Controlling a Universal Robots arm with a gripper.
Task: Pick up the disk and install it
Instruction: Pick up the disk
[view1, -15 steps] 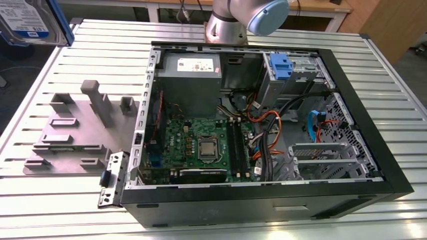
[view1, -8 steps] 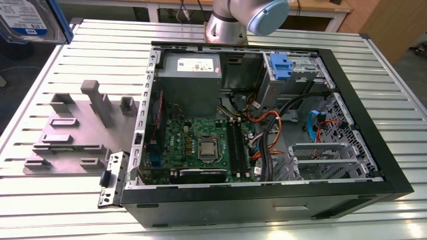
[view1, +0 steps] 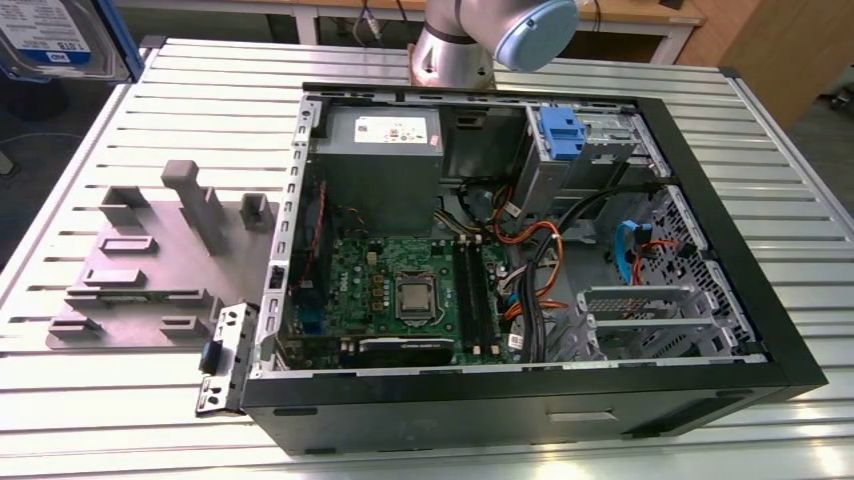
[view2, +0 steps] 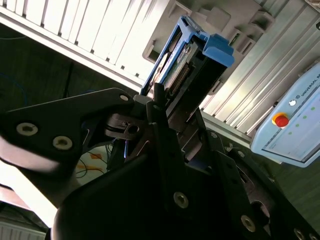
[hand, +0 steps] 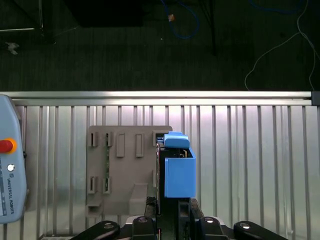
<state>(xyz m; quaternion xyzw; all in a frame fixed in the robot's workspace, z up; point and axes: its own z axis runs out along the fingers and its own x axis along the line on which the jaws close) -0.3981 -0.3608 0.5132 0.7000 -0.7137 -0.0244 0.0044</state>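
Silver-grey metal hard disk with blue plastic side rails (hand: 179, 172) is clenched in the black claw (hand: 169, 210). Its long axis runs straight out from the claw, and its white-and-blue label (view1: 47, 35) faces the exterior view.

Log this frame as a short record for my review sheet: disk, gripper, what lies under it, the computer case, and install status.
disk: off the table, held edge-on, blue side rails fitted
gripper: shut on the disk
under the disk: edge of the grey fixture, which sits on the slatted table
computer case: open, lying on its side on the table, beside the fixture
teach pendant: on the table next to the fixture
install: not yet done; the disk is outside the case
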